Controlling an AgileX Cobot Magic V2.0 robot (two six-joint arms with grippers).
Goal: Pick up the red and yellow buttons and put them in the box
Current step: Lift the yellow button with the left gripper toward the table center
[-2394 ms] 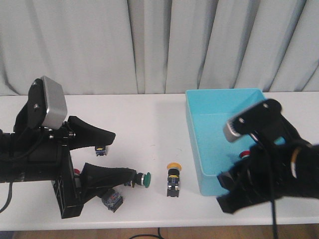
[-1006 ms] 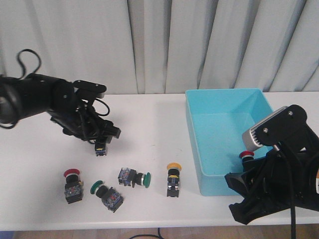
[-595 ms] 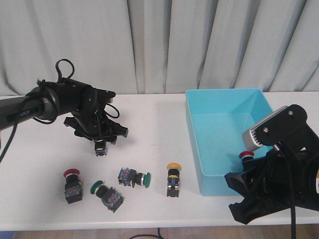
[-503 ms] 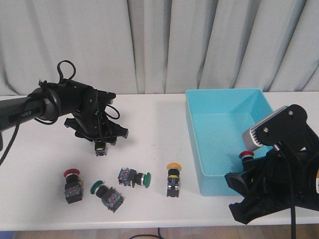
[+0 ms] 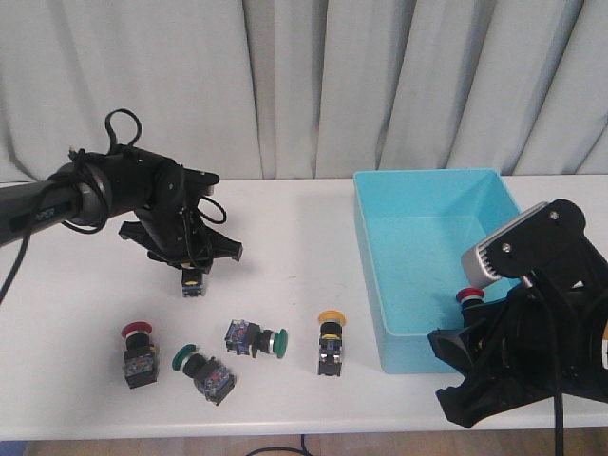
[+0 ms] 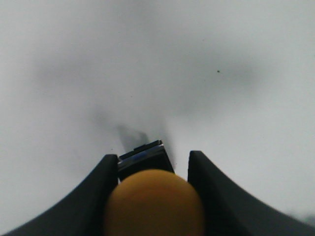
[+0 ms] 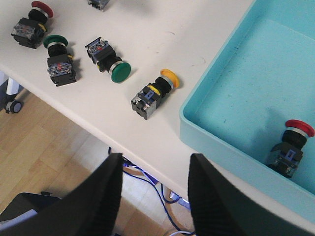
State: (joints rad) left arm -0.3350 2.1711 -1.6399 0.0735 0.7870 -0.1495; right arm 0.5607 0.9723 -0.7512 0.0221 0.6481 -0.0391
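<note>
A yellow button [image 5: 192, 282] stands at the back left of the table. My left gripper [image 5: 190, 269] has come down over it and grips it, its fingers either side of the orange cap [image 6: 153, 201]. The black body touches one finger. Nearer the front lie a second yellow button [image 5: 331, 342] and a red button [image 5: 134, 353]. Another red button [image 7: 290, 147] lies inside the turquoise box [image 5: 426, 175]. My right gripper [image 5: 446, 375] hangs open and empty at the table's front edge, beside the box's near corner.
Two green-capped switches [image 5: 256, 339] [image 5: 202, 366] lie between the red button and the front yellow button. The table's front edge [image 7: 98, 132] passes under my right gripper [image 7: 155, 162], with floor and cables below. A curtain hangs behind the table.
The left arm has swung from close to the camera out to the back-left yellow button and settled over it. The right arm shifted slightly beside the box, then held still.
</note>
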